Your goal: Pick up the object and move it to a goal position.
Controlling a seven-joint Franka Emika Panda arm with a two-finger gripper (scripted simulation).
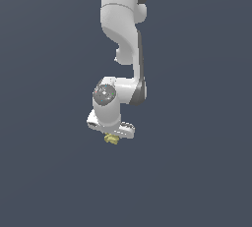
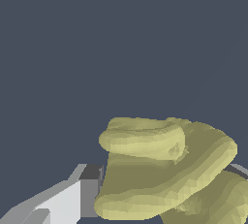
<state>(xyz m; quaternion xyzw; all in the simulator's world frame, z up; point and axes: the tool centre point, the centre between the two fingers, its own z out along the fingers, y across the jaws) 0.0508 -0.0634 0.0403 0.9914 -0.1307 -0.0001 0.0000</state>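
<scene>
Exterior view: the white arm [image 1: 123, 29] descends from above, its wrist bent so that the claw [image 1: 112, 135] points downward against a plain dark blue-grey ground. The object [image 1: 111, 139], pale olive-yellow and lumpy, sits directly beneath the claw, touching its underside. Wrist view: one grey-and-white finger [image 2: 80, 196] presses against the object's [image 2: 164, 169] ridged, layered flank; the edge of the opposite finger [image 2: 239, 169] shows just past its far side. The claw is clamped on the object.
</scene>
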